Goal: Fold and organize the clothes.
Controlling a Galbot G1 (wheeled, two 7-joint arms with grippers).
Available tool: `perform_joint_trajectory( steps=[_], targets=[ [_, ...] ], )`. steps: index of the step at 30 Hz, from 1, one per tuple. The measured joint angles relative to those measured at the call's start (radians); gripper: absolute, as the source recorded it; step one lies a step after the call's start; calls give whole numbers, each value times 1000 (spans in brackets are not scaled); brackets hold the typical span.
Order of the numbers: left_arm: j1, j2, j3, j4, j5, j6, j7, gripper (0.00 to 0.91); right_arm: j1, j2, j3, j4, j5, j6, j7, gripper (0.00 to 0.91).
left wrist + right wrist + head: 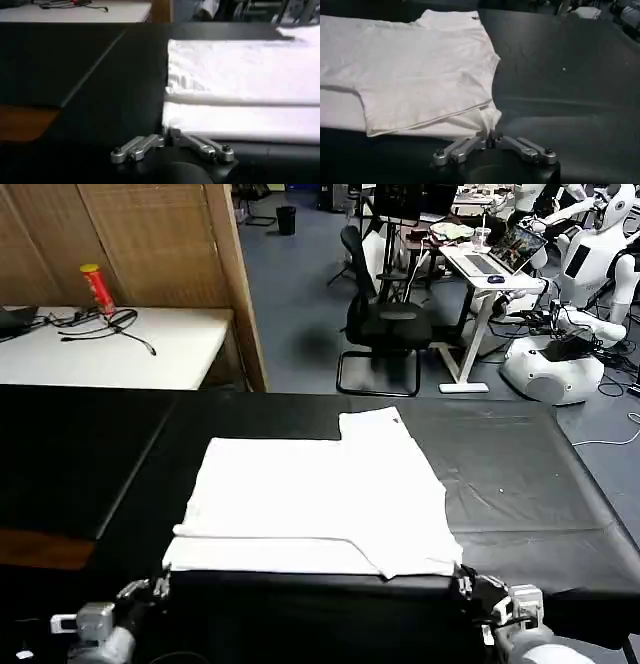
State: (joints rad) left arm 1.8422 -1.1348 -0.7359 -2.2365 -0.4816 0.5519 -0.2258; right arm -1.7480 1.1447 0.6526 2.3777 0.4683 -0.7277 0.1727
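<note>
1. White cotton — the T-shirt lies plain side up across the middle of the head frame on the black table, partly folded, one sleeve jutting toward the upper centre and its near hem along the table's front edge.
2. At the lower left of the head frame the left gripper is open at the shirt's near-left corner; at the lower right the right gripper is opening at the near-right corner.
3. The step in hand looks like letting go of the near corners, the shirt left lying flat. To do it well, I judge both arms should draw away only with jaws open — a caught edge would skew the crease — and keep clear of the cloth so the hem does not drag.
4. The left wrist view shows the left gripper's jaws open at a clean hem corner, with a doubled layer just beyond it.
5. The right wrist view shows what the head view blurs: cloth bunched and puckered where the right gripper lets go of it, under a folded flap's edge.
</note>
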Motion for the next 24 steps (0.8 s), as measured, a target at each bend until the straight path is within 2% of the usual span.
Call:
perform_joint_trajectory(
  steps=[4,7,11,18,24],
  targets=[
    [0,-11,-35,-38,-38,29,9,878,22,-4,21,33,58,14,2,878],
    [-28,-11,-73,-63,-69,72,17,878,68,-18,26,31,91,57,-1,878],
    [-98,12,-97,-57,-111,52,37,878,193,-44,7,-20,112,103,-4,878],
    [-360,78,-48,57,-226,49,6,878,504,-70,-96,-246,113,135,16,878],
    [-614,127,62,245,-291,61,4,878,778,-52,-228,-489,109,122,28,878]
  ],
)
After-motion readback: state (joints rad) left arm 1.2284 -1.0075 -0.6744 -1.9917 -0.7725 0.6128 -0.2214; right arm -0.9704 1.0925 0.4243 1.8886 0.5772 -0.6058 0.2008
